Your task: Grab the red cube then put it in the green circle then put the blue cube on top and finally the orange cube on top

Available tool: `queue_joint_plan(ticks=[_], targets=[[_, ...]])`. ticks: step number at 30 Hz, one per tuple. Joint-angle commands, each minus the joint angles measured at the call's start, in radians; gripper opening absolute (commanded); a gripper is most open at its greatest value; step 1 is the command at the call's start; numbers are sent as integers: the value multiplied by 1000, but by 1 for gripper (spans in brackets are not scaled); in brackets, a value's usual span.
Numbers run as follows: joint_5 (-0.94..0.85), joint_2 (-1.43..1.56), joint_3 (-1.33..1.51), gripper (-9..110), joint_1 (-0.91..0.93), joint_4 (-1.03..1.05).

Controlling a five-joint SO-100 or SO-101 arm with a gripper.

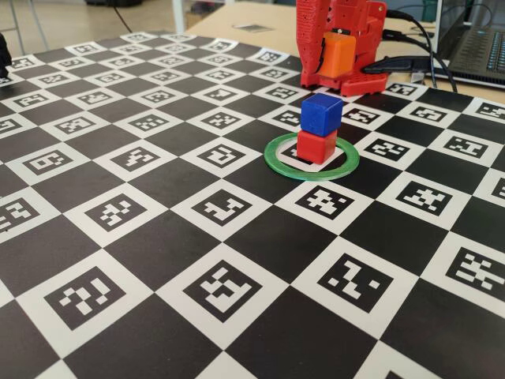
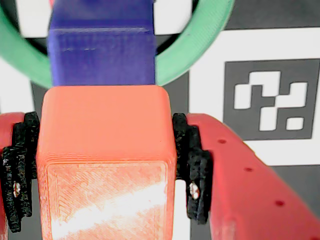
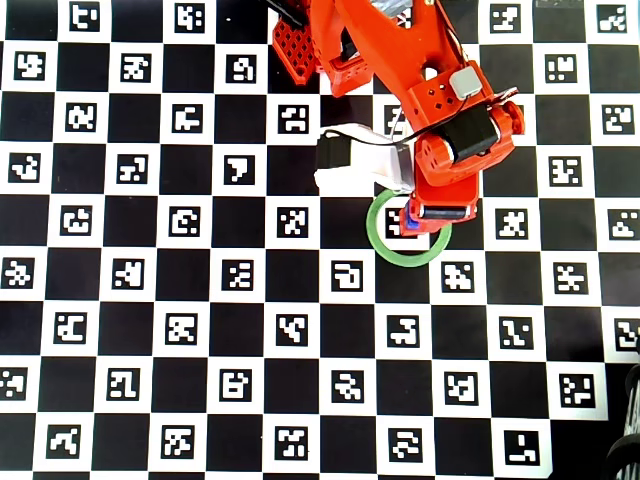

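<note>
The red cube point(image 1: 316, 147) sits inside the green circle point(image 1: 314, 174) on the checkered mat. Resting squarely on it is the blue cube point(image 1: 322, 114). My gripper point(image 1: 337, 69) hangs behind and above this stack, shut on the orange cube point(image 1: 338, 54). In the wrist view the orange cube point(image 2: 105, 165) fills the space between the black pads point(image 2: 194, 170) of my gripper point(image 2: 106, 172). Just beyond it lie the blue cube point(image 2: 102, 50) and the green circle point(image 2: 195, 55). From overhead my gripper point(image 3: 432, 215) covers most of the stack; only a corner of the blue cube point(image 3: 411, 223) and the green circle point(image 3: 385, 252) show.
A black-and-white marker mat point(image 1: 221, 209) covers the table. A laptop point(image 1: 477, 43) and cables point(image 1: 402, 65) lie at the back right in the fixed view. The arm's base point(image 3: 300, 45) stands at the mat's far edge.
</note>
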Motion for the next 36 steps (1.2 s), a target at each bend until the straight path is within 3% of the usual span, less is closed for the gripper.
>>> queue_joint_plan(ticks=[1, 36], targets=[[5, 15, 5, 4, 15, -18], [40, -26, 64, 4, 18, -106]])
